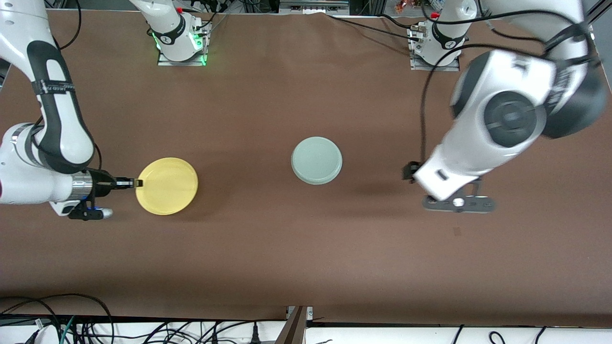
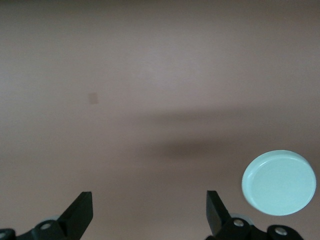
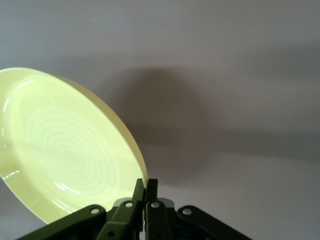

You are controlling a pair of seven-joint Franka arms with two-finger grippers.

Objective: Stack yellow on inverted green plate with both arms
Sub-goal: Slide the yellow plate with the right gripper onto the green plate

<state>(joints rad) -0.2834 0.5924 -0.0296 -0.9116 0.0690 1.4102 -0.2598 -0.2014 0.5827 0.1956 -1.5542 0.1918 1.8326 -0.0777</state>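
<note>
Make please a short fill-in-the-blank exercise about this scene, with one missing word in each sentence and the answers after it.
1. The right gripper is shut on the rim of the ____ plate.
2. The green plate lies on the table with its ____ facing up.
3. The left gripper has its fingers ____ and holds nothing.
4. The green plate lies ____ the two grippers.

Missing words: yellow; underside; open; between
</note>
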